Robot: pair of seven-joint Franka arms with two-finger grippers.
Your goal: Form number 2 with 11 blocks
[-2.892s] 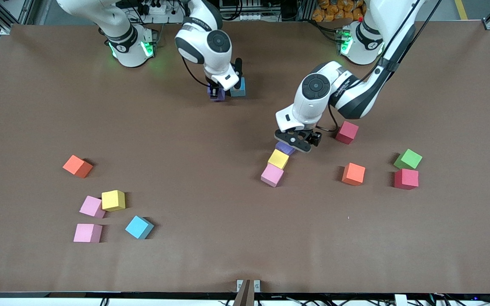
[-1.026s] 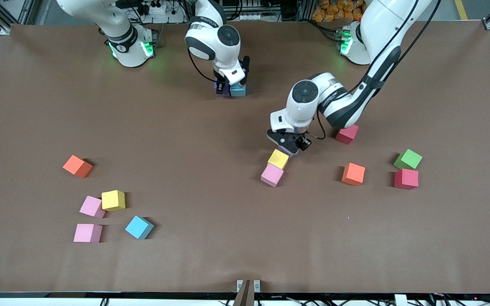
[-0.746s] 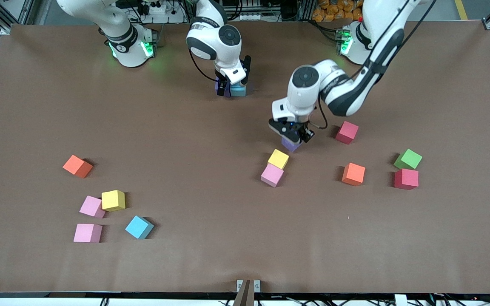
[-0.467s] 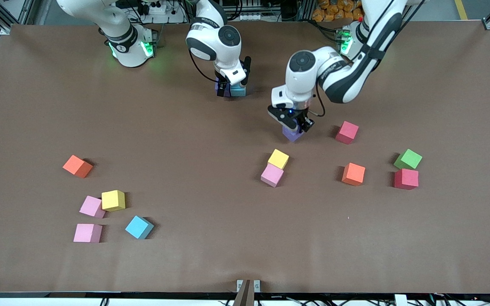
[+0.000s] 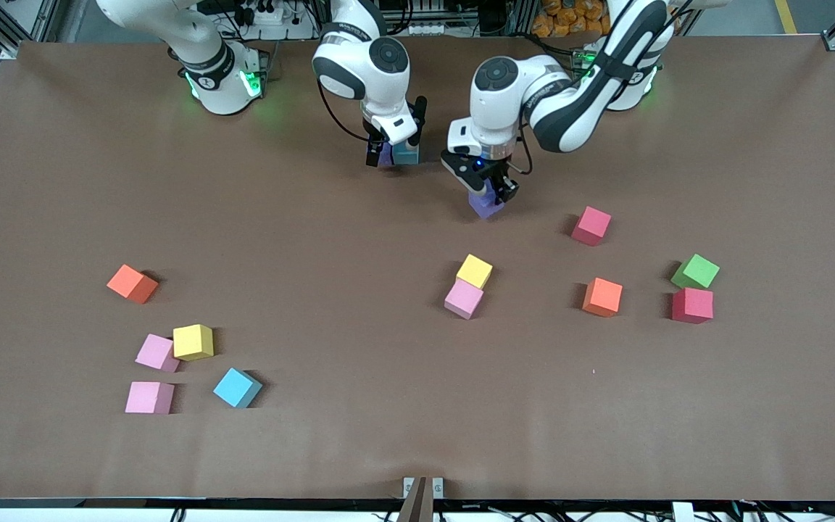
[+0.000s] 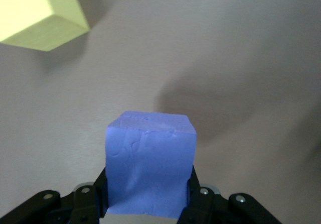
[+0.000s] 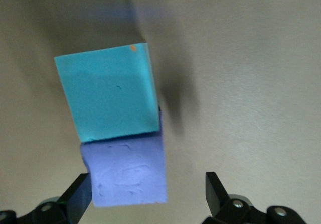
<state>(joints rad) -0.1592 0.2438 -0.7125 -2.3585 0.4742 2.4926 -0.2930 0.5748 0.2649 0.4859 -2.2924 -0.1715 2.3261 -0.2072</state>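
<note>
Two blocks, purple (image 5: pixel 387 154) touching cyan (image 5: pixel 408 153), are set under the wide-open right hand (image 5: pixel 393 151); a third, purple (image 5: pixel 485 205), is gripped airborne in the left hand (image 5: pixel 488 190); eleven remain scattered.

Two touching blocks (image 5: pixel 397 154) sit near the arms' bases; a pair (image 5: pixel 469 286) lies mid-table, a cluster (image 5: pixel 171 362) nearer the camera toward the right arm's end.

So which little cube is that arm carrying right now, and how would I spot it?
Find the two white arms at the table's robot edge; the left arm's pincer is shut on a purple cube, up over bare table. A second purple cube sits on the table touching a blue cube, inside the right pincer's open fingers; the carried one is alone and airborne.
</note>
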